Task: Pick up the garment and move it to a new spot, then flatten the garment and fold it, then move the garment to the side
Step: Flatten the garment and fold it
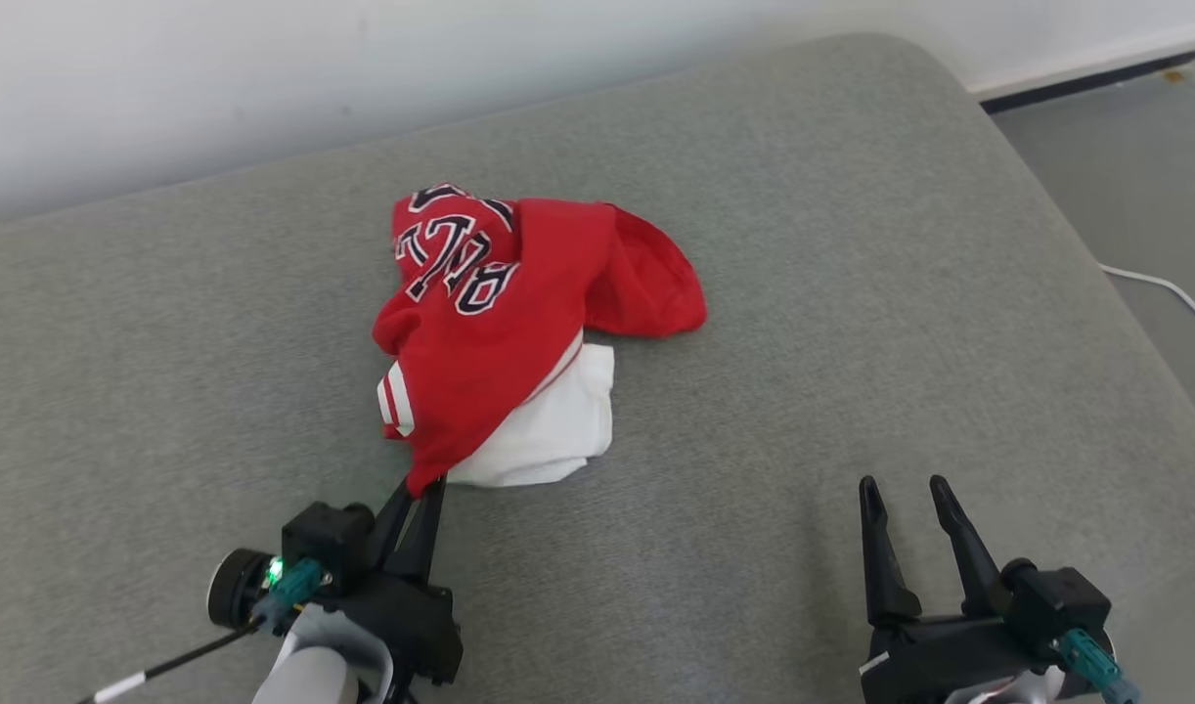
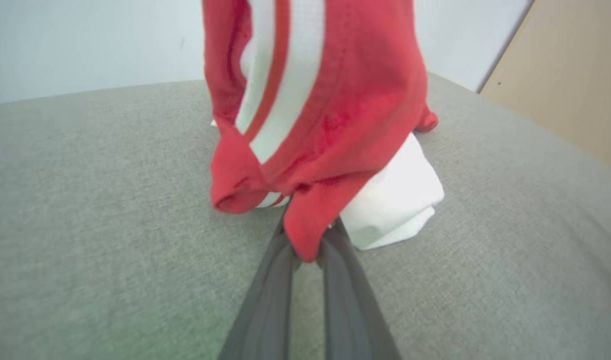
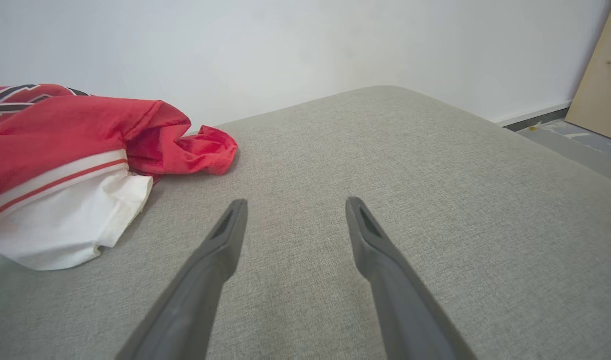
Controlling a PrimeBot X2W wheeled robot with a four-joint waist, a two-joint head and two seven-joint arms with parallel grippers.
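The garment [image 1: 519,303] is a crumpled red and white jersey with dark lettering, heaped in the middle of the grey cushion [image 1: 803,293]. My left gripper [image 1: 423,486] is shut on its near red edge, and the cloth rises in a peak from the fingertips. In the left wrist view that red corner [image 2: 310,220] is pinched between the two fingers, with a white fold [image 2: 395,200] resting behind on the cushion. My right gripper [image 1: 906,489] stands open over bare cushion at the lower right, apart from the garment [image 3: 60,160], which lies to its left.
A pale wall [image 1: 265,68] runs along the cushion's far edge. Grey floor [image 1: 1126,166] with a white cable [image 1: 1165,288] lies beyond the cushion's right edge. A tan board [image 3: 598,85] leans against the wall at the right.
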